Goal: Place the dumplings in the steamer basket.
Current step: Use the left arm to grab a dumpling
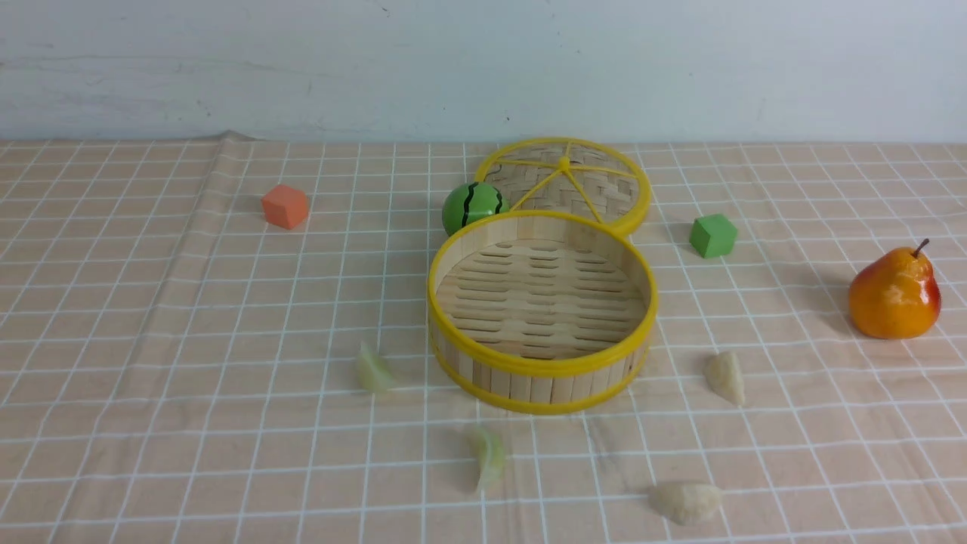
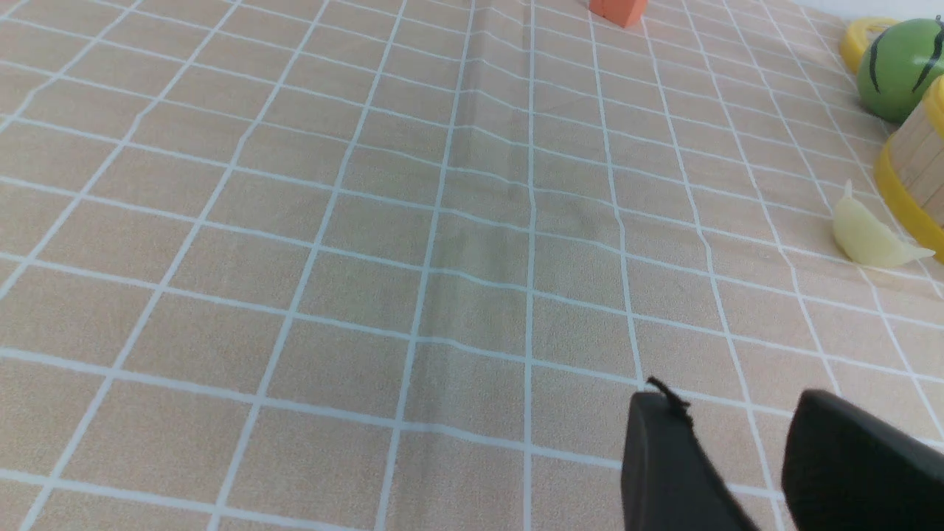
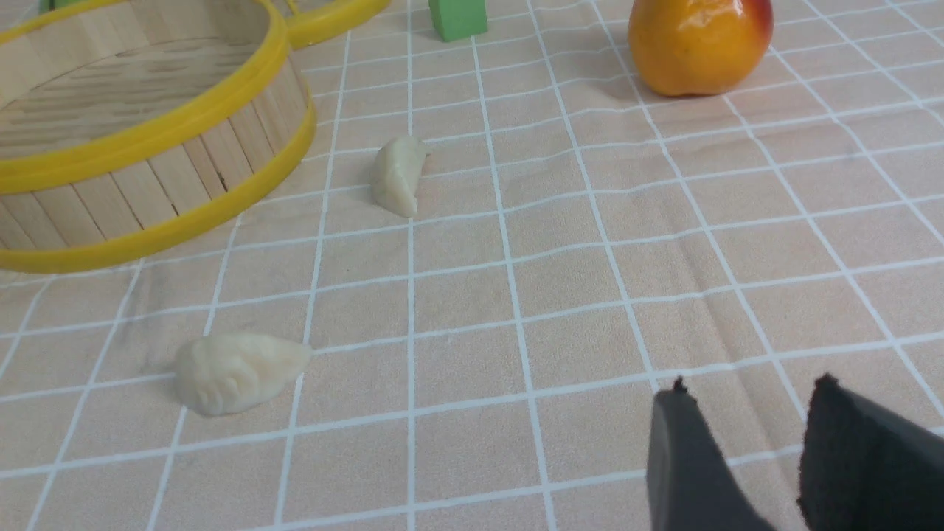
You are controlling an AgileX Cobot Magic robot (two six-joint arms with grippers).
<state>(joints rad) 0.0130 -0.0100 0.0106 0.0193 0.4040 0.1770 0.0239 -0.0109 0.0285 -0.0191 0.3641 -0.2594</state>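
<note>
Checked tablecloth point(image 1: 151, 340) fills your frame, pale wall point(image 1: 227, 60) across the top.
Your left gripper point(image 2: 730, 413) and right gripper point(image 3: 748, 398): fingers parted, empty.

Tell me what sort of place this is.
Probably a staged tabletop for robot trials, not a real kitchen: a checked cloth against a bare wall, toy dumplings scattered around a basket, plus an orange cube and a green cube.

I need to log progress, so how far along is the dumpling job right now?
Done: nothing yet; the steamer basket is empty. In hand: nothing; both arms' jaws stand apart, empty. Left: all four lie on the cloth: left green dumpling, front green dumpling, right cream dumpling, front cream dumpling.
</note>
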